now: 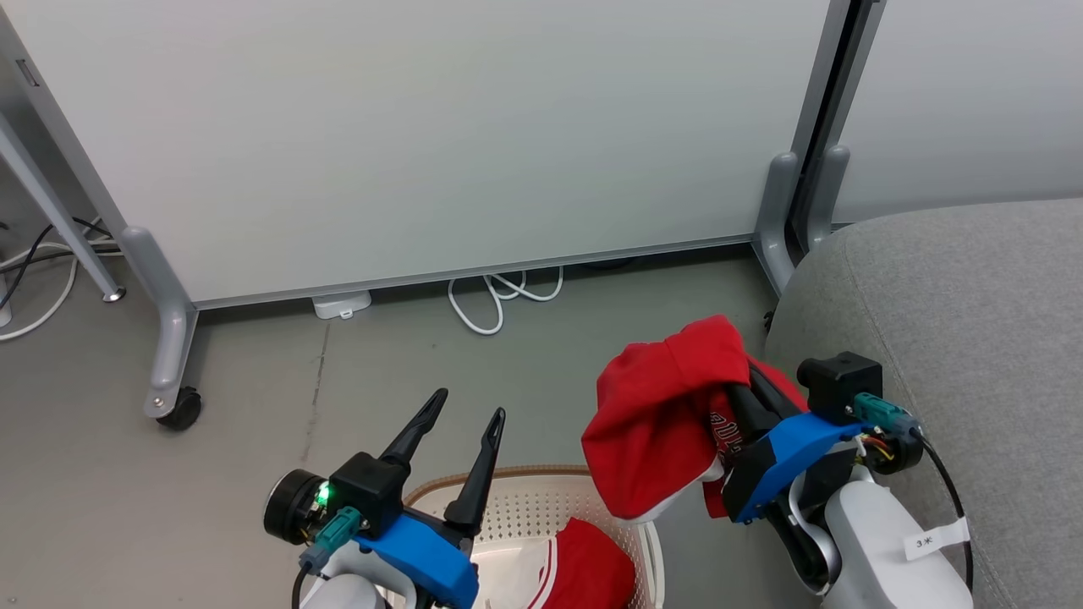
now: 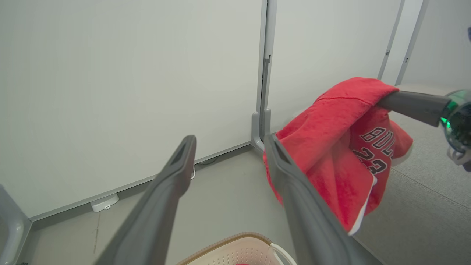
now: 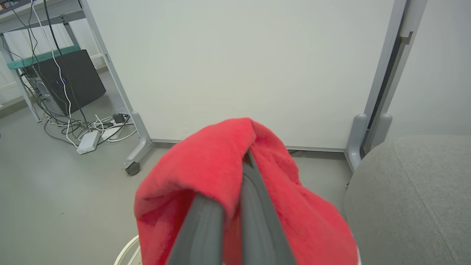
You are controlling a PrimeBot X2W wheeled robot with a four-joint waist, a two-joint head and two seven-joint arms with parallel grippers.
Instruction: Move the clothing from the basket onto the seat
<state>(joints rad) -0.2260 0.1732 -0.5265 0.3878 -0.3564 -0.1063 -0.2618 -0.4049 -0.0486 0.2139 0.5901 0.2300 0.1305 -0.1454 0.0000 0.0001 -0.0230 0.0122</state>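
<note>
Closest in the head view, the left tool (image 1: 470,403) hangs above the near end of the basket (image 1: 525,499), its fingers spread wide and holding nothing. It points out over the bare floor (image 1: 254,423) rather than down, probably to keep clear while the other arm works, and it stands ready for the next pick.

Below it, the striped garment (image 1: 592,571) lies in the basket, so the task looks about half done.

To the right, the right tool (image 1: 749,402) is clamped on the printed garment (image 1: 656,423). The fingers lie close together, and the red cloth drapes over their tips and hangs on both sides. The tips are buried, so how much fabric is pinched cannot be told, though the hold seems deep. The garment is lifted above the basket rim and hangs free over the floor, just beside the rounded edge of the seat (image 1: 973,338) but not yet over it. That height should let the trailing hem pass the rim and the seat edge without snagging.

The next step, as I judge it, is a carry to the right over the cushion before letting go.
</note>
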